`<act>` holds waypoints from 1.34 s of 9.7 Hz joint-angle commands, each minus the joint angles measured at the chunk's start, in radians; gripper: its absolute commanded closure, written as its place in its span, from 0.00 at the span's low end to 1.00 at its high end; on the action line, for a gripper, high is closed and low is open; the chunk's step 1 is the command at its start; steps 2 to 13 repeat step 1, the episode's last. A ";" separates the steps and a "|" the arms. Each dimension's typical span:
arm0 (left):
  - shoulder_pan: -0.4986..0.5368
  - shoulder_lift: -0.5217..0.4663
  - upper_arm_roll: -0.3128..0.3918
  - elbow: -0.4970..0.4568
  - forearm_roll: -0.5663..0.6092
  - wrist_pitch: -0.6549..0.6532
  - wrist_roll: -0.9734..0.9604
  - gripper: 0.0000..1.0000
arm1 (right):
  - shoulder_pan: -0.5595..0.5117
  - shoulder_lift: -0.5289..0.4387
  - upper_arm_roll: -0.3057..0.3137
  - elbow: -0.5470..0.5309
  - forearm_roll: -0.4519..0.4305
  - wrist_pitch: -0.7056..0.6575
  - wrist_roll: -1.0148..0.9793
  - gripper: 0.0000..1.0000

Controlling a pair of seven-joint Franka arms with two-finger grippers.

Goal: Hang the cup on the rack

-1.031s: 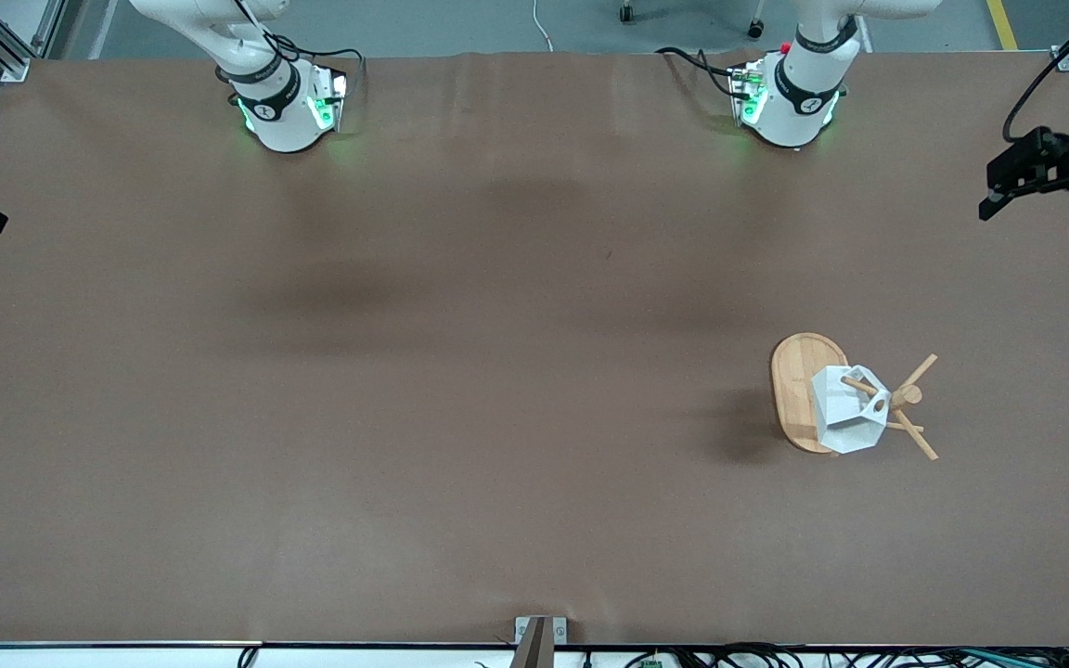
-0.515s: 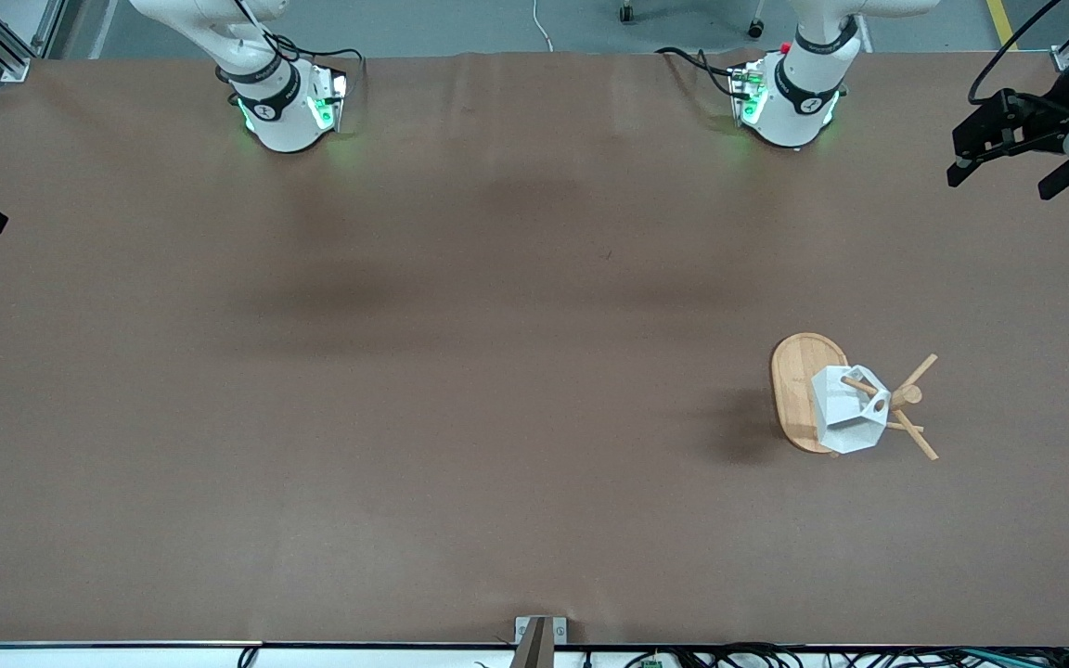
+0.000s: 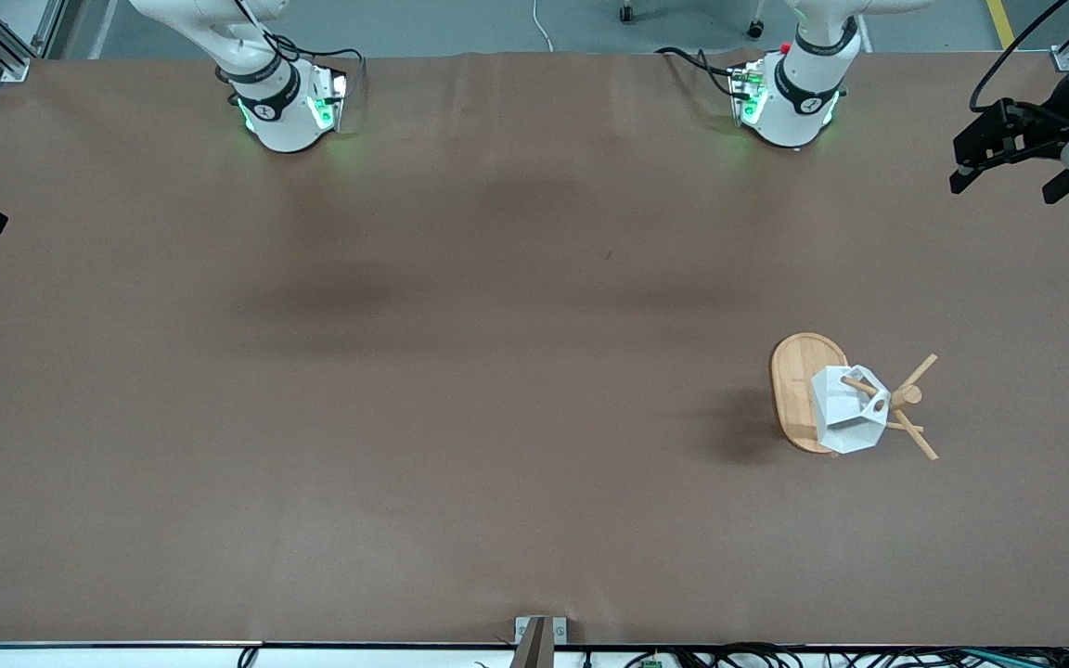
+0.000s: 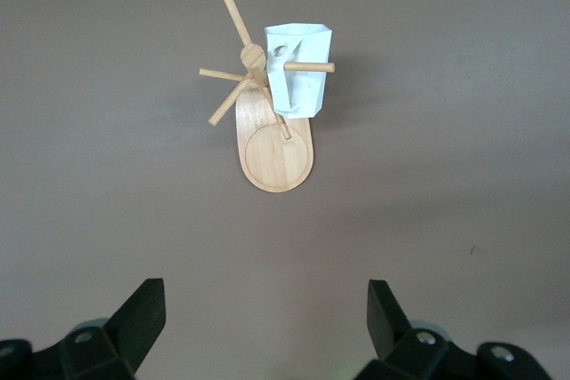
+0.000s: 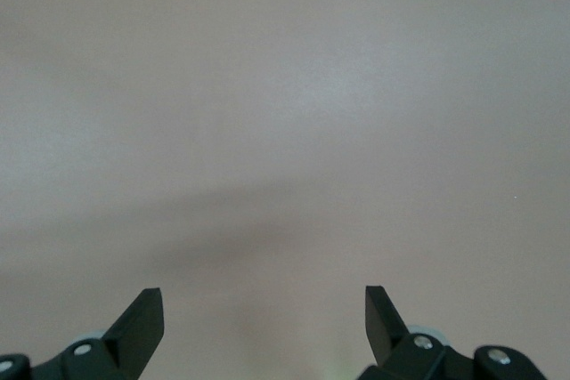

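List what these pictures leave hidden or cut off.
- Right gripper: the front view's edge cuts off all but a dark tip; its wrist view shows only open fingertips over bare table.
- Left gripper: open, partly cut off by the front view's edge.
- Rack: the cup hanging on a peg covers part of its base in the front view.
- Cup's inside: not seen in any view.
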 commanded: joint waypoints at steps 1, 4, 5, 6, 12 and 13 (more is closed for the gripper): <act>0.027 0.010 -0.033 -0.026 0.022 0.007 0.005 0.00 | 0.005 -0.007 -0.002 -0.005 -0.015 -0.004 0.001 0.00; 0.027 0.010 -0.033 -0.026 0.022 0.007 0.005 0.00 | 0.005 -0.007 -0.002 -0.005 -0.015 -0.004 0.001 0.00; 0.027 0.010 -0.033 -0.026 0.022 0.007 0.005 0.00 | 0.005 -0.007 -0.002 -0.005 -0.015 -0.004 0.001 0.00; 0.027 0.010 -0.033 -0.026 0.022 0.007 0.005 0.00 | 0.005 -0.007 -0.002 -0.005 -0.015 -0.004 0.001 0.00; 0.027 0.010 -0.033 -0.026 0.022 0.007 0.005 0.00 | 0.005 -0.007 -0.002 -0.005 -0.015 -0.004 0.001 0.00; 0.027 0.010 -0.033 -0.026 0.022 0.007 0.005 0.00 | 0.005 -0.007 -0.002 -0.005 -0.015 -0.004 0.001 0.00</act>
